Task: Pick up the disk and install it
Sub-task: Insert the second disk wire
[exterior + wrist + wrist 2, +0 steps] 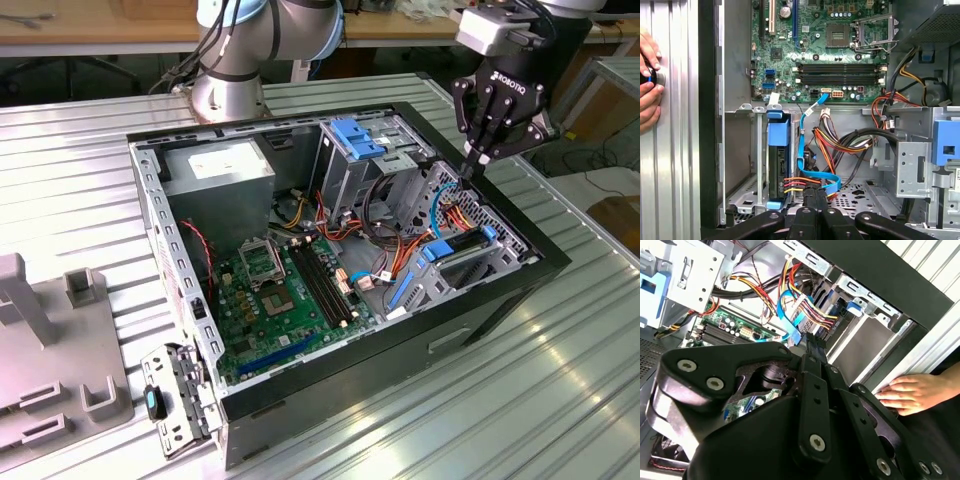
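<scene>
gripper: you see the black gripper (pixel 472 165) hanging over the case's edge at about 2 o'clock in the exterior view, its fingers closed on the end of a blue cable; both wrist views show the same closed tips (pixel 814 192).
disk: your disk (pixel 778 165) sits on edge in the silver bay of the open computer case (pixel 150 215), blue carrier rail (pixel 778 132) along its upper end, red and orange wires plugged into its near end; in the exterior view it lies at about 4 o'clock of the case (pixel 458 250), just below the gripper tips and apart from them.
hidden: in the second wrist view the gripper's own black links cover most of the motherboard (pixel 732 330), and you get only a grey slab of the disk bay past them; the disk's underside and far end are cut off behind the bay wall.
hands: a person's hand (pixel 912 392) rests on the metal outside the case wall; in the first wrist view two hands (pixel 649 80) hold a small round dark thing, too cropped to identify.
surface: ribbed silver metal table (pixel 560 380), a grey fixture (pixel 50 350) at 8 o'clock, the removed side bracket (pixel 180 395) leaning at the case corner.
room: wooden bench (pixel 100 25) behind, the arm's base (pixel 228 85) at 12 o'clock.
</scene>
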`<state>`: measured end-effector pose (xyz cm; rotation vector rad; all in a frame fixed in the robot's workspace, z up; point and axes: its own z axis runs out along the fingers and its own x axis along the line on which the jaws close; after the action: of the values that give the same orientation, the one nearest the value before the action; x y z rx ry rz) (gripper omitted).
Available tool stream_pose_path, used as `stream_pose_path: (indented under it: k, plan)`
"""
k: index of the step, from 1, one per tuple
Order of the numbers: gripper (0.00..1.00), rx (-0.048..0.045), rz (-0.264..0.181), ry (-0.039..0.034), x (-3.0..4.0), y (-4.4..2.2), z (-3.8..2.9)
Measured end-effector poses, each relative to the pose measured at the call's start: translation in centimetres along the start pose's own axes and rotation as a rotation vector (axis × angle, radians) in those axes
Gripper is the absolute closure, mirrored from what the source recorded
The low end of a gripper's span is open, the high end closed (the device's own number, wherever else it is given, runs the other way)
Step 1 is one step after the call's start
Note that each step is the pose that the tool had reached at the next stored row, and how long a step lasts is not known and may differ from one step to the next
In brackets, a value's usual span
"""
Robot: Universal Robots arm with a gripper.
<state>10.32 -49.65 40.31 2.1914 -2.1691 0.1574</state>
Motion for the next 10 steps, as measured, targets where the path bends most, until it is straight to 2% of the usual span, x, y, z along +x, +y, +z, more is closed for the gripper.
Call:
stream_pose_path:
  k: [8,10]
  plan:
    - [0.89,-0.0003,0.0,0.0,-0.12,0.0,0.11]
    - [0.76,-0.0003,0.0,-0.0001,-0.14,0.01,0.32]
